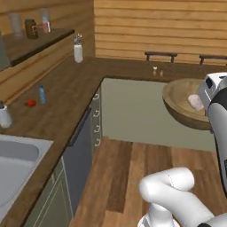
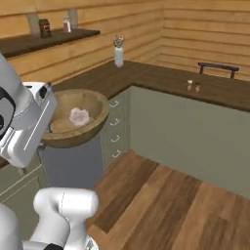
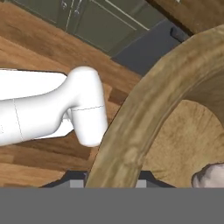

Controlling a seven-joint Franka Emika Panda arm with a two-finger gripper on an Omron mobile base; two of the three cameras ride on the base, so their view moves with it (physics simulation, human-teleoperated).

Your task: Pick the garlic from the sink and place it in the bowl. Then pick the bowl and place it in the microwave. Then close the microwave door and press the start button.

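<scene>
Claw (image 3: 111,186) grips bowl (image 2: 93,124) rim, airborne off counter | garlic (image 2: 79,116) loose inside, likely rolls | bowl rigid, light: keep level.

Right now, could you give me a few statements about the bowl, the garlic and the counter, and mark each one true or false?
1. The garlic lies inside the bowl. True.
2. The bowl stands on the counter beside the sink. False: it is held up in the air over the wooden floor, at the gripper.
3. The bowl is turned upside down. False: its opening faces up and the garlic rests in it.
4. A small white vase stands on the counter near the corner. True.
5. The sink basin holds the garlic. False: the garlic is in the bowl.
</scene>
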